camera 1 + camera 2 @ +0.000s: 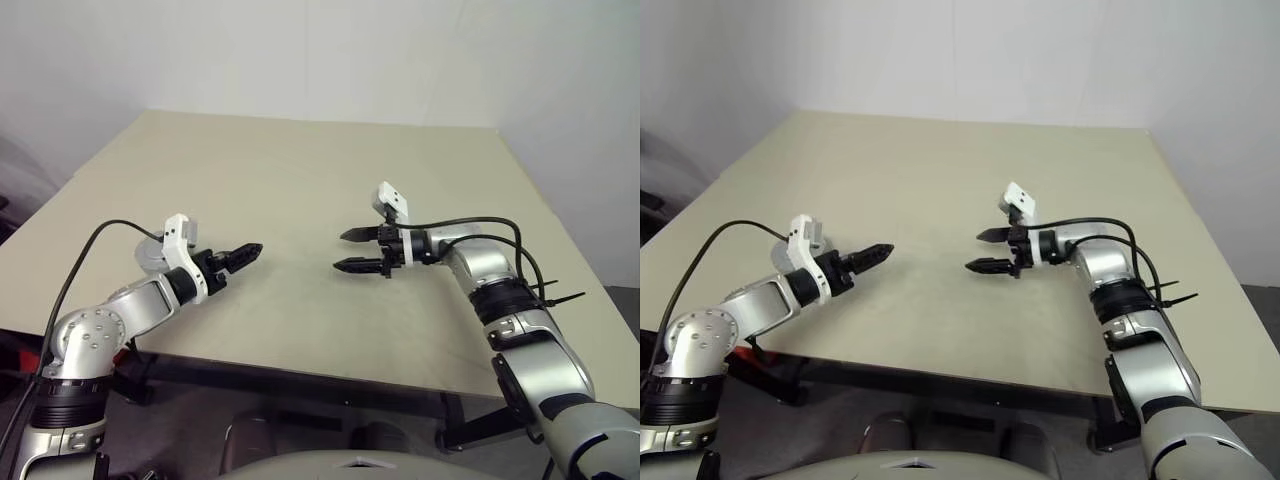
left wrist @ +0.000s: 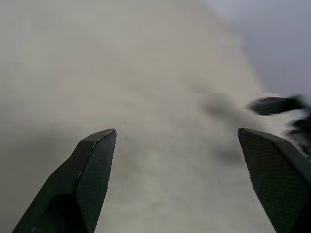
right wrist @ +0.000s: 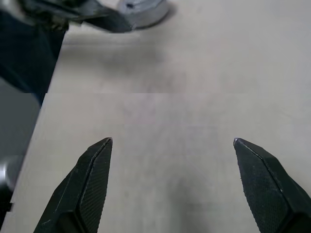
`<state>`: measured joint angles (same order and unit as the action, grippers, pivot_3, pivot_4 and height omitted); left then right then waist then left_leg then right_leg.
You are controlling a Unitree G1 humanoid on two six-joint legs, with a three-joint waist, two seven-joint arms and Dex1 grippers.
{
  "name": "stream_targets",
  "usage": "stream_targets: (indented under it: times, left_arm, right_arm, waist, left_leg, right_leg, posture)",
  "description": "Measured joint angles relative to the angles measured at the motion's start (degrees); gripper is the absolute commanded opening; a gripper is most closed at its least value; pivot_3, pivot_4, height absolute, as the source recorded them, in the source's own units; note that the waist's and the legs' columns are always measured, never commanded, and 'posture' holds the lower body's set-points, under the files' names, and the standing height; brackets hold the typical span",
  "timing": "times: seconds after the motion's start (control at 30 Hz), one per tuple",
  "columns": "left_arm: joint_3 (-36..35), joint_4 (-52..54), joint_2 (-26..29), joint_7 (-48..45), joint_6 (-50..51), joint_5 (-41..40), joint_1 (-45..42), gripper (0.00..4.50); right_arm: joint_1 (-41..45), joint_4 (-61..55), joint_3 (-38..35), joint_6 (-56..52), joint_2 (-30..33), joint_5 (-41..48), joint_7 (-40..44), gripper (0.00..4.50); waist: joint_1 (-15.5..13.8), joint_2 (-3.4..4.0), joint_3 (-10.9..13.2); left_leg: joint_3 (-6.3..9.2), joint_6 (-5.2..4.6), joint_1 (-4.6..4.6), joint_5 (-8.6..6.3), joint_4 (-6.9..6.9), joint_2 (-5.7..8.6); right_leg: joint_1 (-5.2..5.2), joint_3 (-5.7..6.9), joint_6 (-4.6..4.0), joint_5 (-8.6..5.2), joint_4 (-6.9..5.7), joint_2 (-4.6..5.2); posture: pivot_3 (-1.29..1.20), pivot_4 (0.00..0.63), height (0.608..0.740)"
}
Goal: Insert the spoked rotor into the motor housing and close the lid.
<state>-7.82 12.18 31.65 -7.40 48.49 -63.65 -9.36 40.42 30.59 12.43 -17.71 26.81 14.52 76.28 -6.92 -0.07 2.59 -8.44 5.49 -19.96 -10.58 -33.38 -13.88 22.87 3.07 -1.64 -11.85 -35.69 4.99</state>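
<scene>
The motor housing point(image 3: 143, 10), a round silvery dish, is being glimpsed in the right wrist view, lying on the beige table point(image 1: 300, 180) just behind the left gripper point(image 1: 250, 252); from the head views it is being partly hidden by the left wrist, near the table's left edge. The left gripper is being held with its fingers spread apart, nothing between them, pointed toward the table's middle. The right gripper point(image 1: 348, 250) is being held facing it, well apart, its fingers point(image 3: 87, 184) likewise spread wide and gripping nothing.
</scene>
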Motion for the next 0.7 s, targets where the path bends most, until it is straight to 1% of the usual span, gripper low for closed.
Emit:
stream_targets:
  times: [0.1,0.23,0.37,0.5,0.7]
  left_arm:
    - [3.1,0.1,0.0,-5.0,-5.2,9.1,1.0,4.27]
    - [6.0,-0.1,0.1,-11.0,-8.9,16.7,1.2,4.27]
    - [6.3,-0.5,-1.2,-14.6,-10.0,19.7,1.2,4.27]
    - [6.2,-1.0,-3.7,-16.9,-10.5,20.6,-0.1,4.27]
    - [5.8,-1.8,-4.7,-18.9,-10.4,21.8,-1.5,4.27]
  right_arm:
    - [-0.5,-0.1,-0.3,0.2,1.7,0.1,3.7,4.50]
    - [-0.7,-0.1,-0.6,0.9,2.0,0.1,4.6,4.50]
    - [-0.7,-0.1,-0.8,0.9,1.9,0.1,4.5,4.50]
    - [-0.7,-0.2,-0.9,0.8,1.3,0.1,4.0,4.50]
    - [-0.7,-0.1,-1.0,0.8,0.2,0.1,3.0,4.50]
  waist:
    - [0.1,0.00,0.0]
    - [0.1,0.00,0.0]
    - [0.2,0.00,0.0]
    - [0.1,0.00,0.0]
    - [0.2,0.01,0.0]
  left_leg:
    - [0.00,-0.10,0.00,0.00,-0.02,-0.02]
    - [0.00,-0.30,0.02,-0.08,-0.03,-0.02]
    - [-0.01,-0.41,0.02,-0.12,-0.07,-0.02]
    - [-0.01,-0.49,0.01,-0.15,-0.11,-0.02]
    - [-0.01,-0.54,0.01,-0.18,-0.15,-0.02]
  right_leg:
    - [-0.02,0.01,-0.07,0.03,-0.02,-0.01]
    - [-0.02,0.00,-0.13,0.06,-0.04,-0.01]
    - [-0.02,0.00,-0.17,0.08,-0.04,-0.01]
    - [-0.02,0.00,-0.19,0.10,-0.06,0.00]
    - [-0.01,-0.01,-0.21,0.11,-0.06,-0.01]
  posture:
    - [0.00,0.000,0.740]
    - [0.00,0.000,0.740]
    - [0.00,0.000,0.740]
    - [0.00,0.000,0.740]
    - [0.00,0.000,0.740]
